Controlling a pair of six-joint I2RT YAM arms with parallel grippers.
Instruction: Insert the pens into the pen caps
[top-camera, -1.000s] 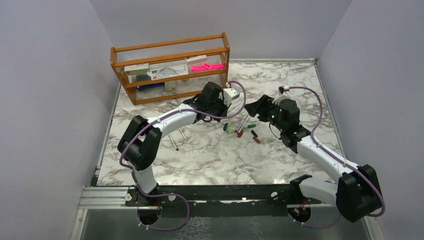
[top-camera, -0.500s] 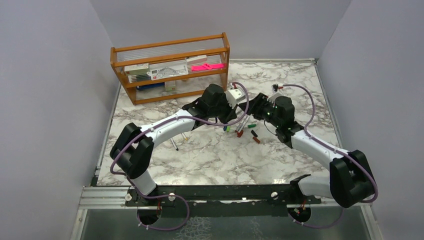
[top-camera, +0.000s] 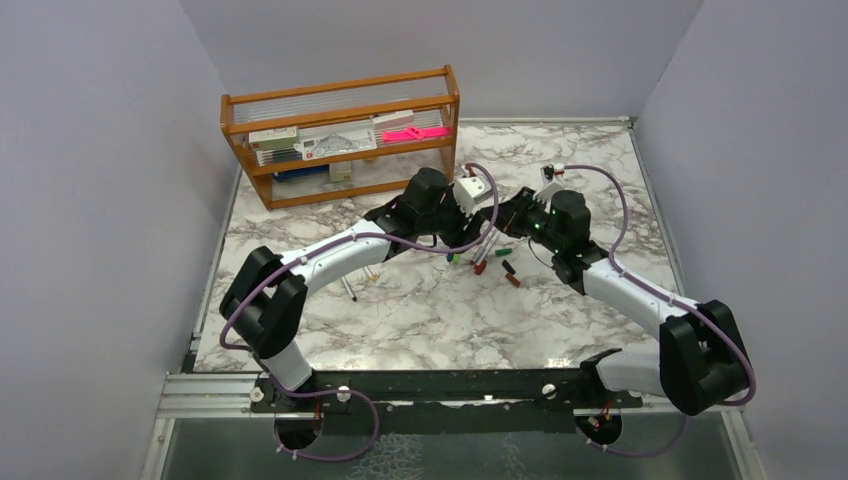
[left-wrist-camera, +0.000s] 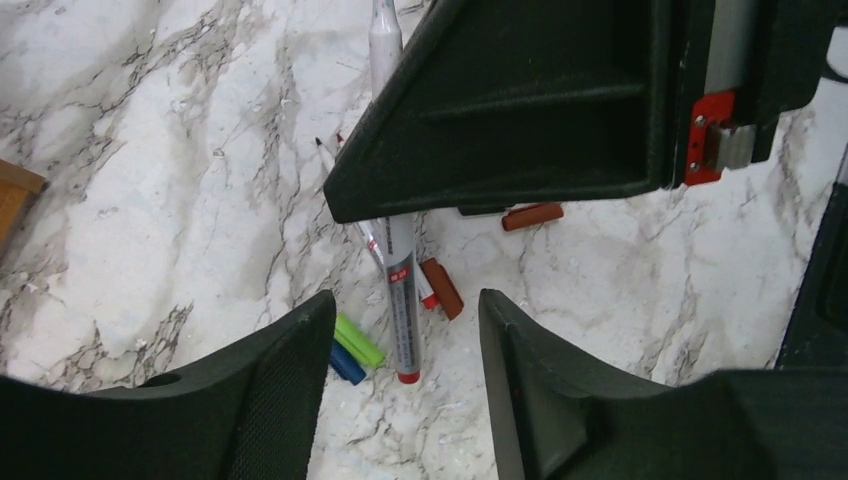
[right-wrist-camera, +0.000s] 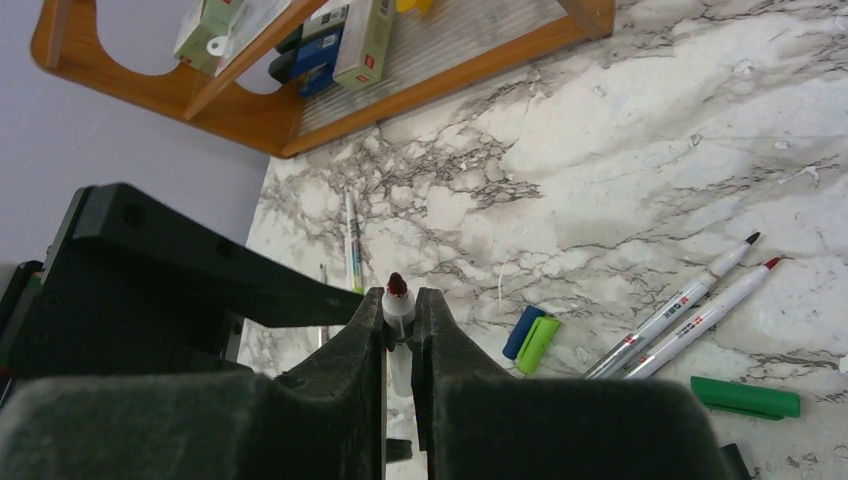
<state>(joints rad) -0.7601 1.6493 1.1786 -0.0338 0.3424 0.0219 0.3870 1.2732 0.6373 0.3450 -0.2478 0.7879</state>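
My right gripper (right-wrist-camera: 398, 302) is shut on a white pen whose dark red tip (right-wrist-camera: 397, 286) pokes out above the fingertips. My left gripper (left-wrist-camera: 407, 325) hangs open over the pile with the pen's red end between its fingers, right up against the right gripper (top-camera: 503, 216). Below it lie a green cap (left-wrist-camera: 358, 341), a blue cap (left-wrist-camera: 346, 363) and two dark red caps (left-wrist-camera: 441, 288) (left-wrist-camera: 532, 216). The right wrist view shows two more pens (right-wrist-camera: 690, 308), the blue cap (right-wrist-camera: 521, 331) beside the light green cap (right-wrist-camera: 539, 343), and a dark green cap (right-wrist-camera: 745, 397).
A wooden rack (top-camera: 340, 130) with stationery stands at the back left. A thin light grey pen (top-camera: 345, 284) lies on the marble left of the pile. Grey walls close in the table on three sides.
The right arm has moved left up to the left gripper and its jaws have shut on the pen. The left jaws, shut before, now stand open.
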